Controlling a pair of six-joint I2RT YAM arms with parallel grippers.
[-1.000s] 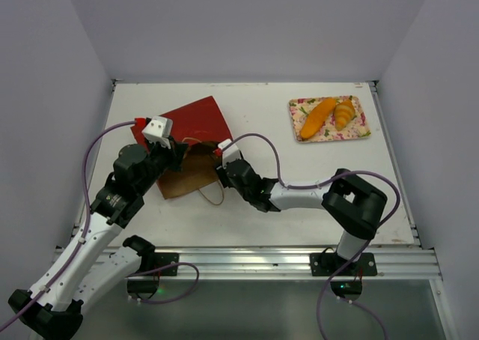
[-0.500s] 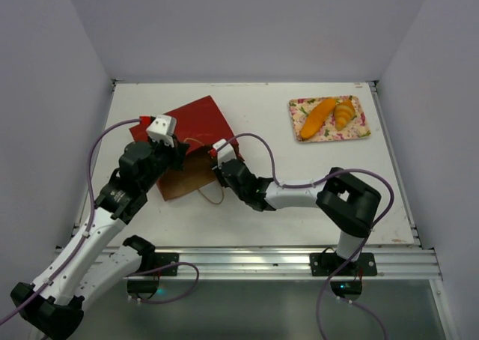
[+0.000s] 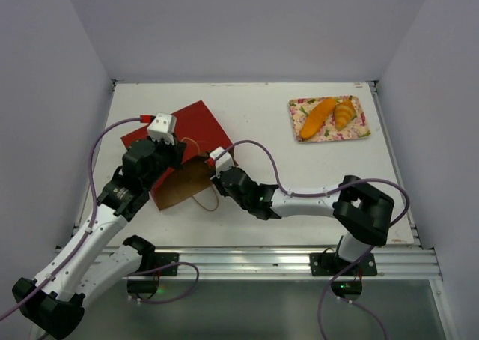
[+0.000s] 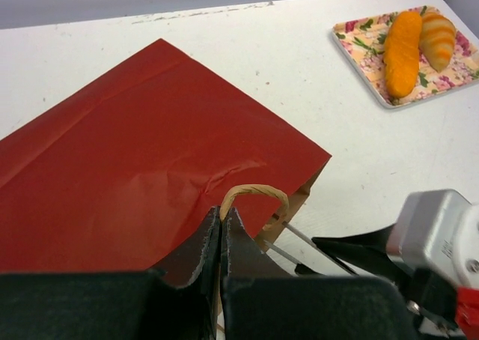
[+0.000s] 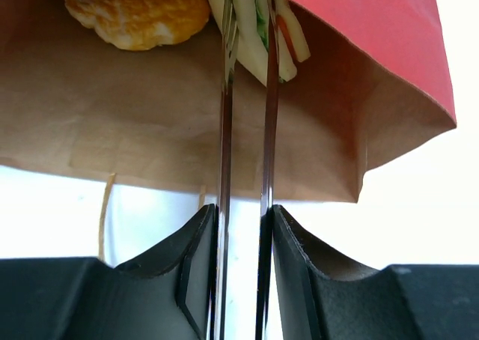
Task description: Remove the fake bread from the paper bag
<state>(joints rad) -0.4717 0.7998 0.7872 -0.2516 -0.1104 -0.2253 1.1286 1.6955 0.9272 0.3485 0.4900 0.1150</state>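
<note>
Left gripper (image 4: 223, 219): pressed together on the tan handle loop (image 4: 254, 192).
Paper bag (image 3: 191, 123): flat, left of centre — mouth toward the arms.
Fake bread (image 5: 138, 10): inside the bag.
Right gripper (image 5: 247, 25): thin tips in the mouth, narrowly apart — I cannot tell whether they pinch.
Tray (image 3: 359, 129): far right, two loaves (image 3: 318, 117).

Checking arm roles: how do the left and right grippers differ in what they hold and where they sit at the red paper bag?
The left gripper is shut on the thin tan loop handle; the right gripper is shut on metal tongs. The left sits outside the flat red paper bag; the right's tongs reach into its brown mouth towards the fake bread. Both are at its open end.
</note>
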